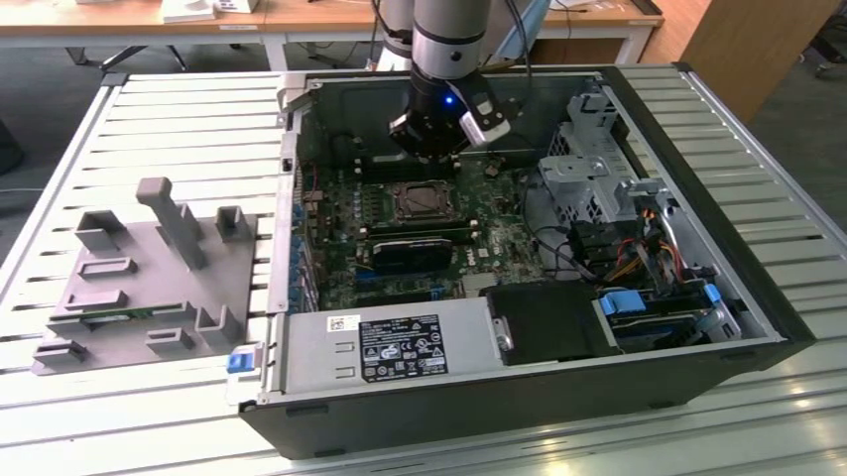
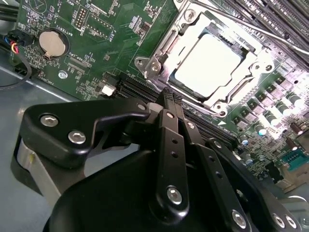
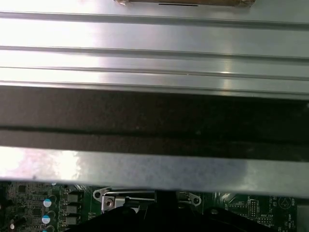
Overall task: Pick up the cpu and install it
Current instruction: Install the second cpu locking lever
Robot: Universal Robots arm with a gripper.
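1. While the arm hangs over the open PC case (image 1: 688, 357), the gripper (image 1: 437, 149) sits above the far edge of the motherboard (image 1: 397, 248), just beyond the socket (image 1: 423, 201).
2. Jaws: in the second wrist view the gripper (image 2: 169, 94) has its fingers (image 2: 166, 116) pressed together, clenched on nothing.
3. Cpu (image 2: 207, 65) lies flat inside the socket frame (image 2: 159, 53) in the second wrist view, bright metal top up, apart from the fingertips, which stand just short of it.
4. Coin cell (image 2: 51, 42) sits on the board, well apart from the socket.
5. Grey fixture (image 1: 146, 288) rests on the slatted surface (image 1: 198, 129) on the exterior view's left, beside the case.
6. PSU (image 1: 384, 347) fills the near left part of the case; drive bay (image 1: 589, 149) on the exterior view's right.
7. First wrist view: case wall (image 3: 154, 111), with a strip of board (image 3: 43, 208) below it.
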